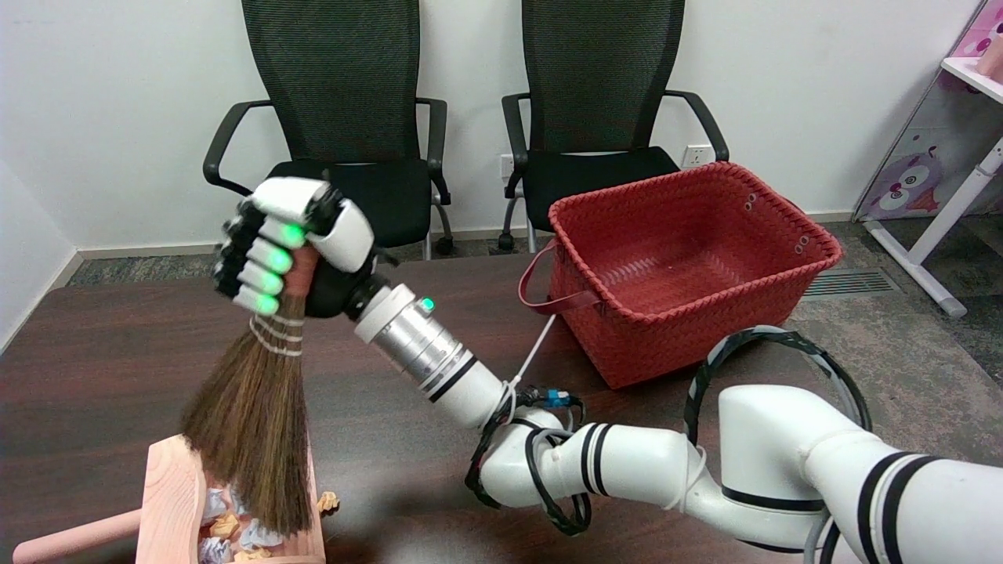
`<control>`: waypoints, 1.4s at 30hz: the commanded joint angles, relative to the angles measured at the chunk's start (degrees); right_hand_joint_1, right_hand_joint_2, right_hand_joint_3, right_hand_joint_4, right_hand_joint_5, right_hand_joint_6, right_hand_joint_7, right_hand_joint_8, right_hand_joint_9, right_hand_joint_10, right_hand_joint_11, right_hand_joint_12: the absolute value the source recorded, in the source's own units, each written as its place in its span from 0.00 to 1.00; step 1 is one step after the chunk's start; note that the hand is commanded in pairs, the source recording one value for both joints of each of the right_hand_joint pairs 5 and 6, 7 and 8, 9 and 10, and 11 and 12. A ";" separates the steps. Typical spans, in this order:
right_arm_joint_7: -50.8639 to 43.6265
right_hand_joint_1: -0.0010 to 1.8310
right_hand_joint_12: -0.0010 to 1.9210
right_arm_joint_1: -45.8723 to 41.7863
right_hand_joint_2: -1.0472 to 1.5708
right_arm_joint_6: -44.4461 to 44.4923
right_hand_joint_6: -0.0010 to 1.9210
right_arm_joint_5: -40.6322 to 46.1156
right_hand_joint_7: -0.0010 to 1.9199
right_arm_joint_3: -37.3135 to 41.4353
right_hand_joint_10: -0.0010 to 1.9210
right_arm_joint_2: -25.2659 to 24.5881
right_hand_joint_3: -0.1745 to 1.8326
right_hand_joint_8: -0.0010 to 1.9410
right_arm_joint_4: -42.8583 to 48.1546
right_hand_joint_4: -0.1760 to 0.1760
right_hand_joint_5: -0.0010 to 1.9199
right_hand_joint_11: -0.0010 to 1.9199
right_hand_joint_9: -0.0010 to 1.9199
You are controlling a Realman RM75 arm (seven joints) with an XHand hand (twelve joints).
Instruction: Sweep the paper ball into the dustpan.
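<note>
Your right hand (294,247) is clenched around the handle of the broom (255,407), fingers wrapped tight with green lights showing on them. You hold it raised above the dark surface (407,313), near the far left side. The broom hangs with its bristles down and fanned, their tips over the open mouth of the wooden dustpan (168,489) at the lower left edge. Inside the dustpan lie several crumpled paper balls (235,536), white and yellow, partly hidden by the bristles. One small yellow paper ball (327,501) sits on the surface just beside the dustpan's right wall, outside it. A red woven basket (682,258) stands at the far right of the surface, well apart from the dustpan. No writing or label can be read on any item
</note>
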 commanded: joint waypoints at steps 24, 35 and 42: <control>-62.70 0.45 1.00 -18.17 0.93 -7.69 1.00 5.76 1.00 18.15 1.00 14.15 0.95 0.99 -36.25 0.49 1.00 1.00 1.00; -85.75 0.43 1.00 -25.24 0.98 -15.24 1.00 7.97 1.00 17.80 1.00 11.83 0.98 0.99 -44.11 0.50 1.00 1.00 1.00; -102.71 0.44 1.00 -28.68 0.99 -22.01 1.00 9.33 1.00 18.11 1.00 8.28 0.98 0.99 -48.41 0.51 1.00 1.00 1.00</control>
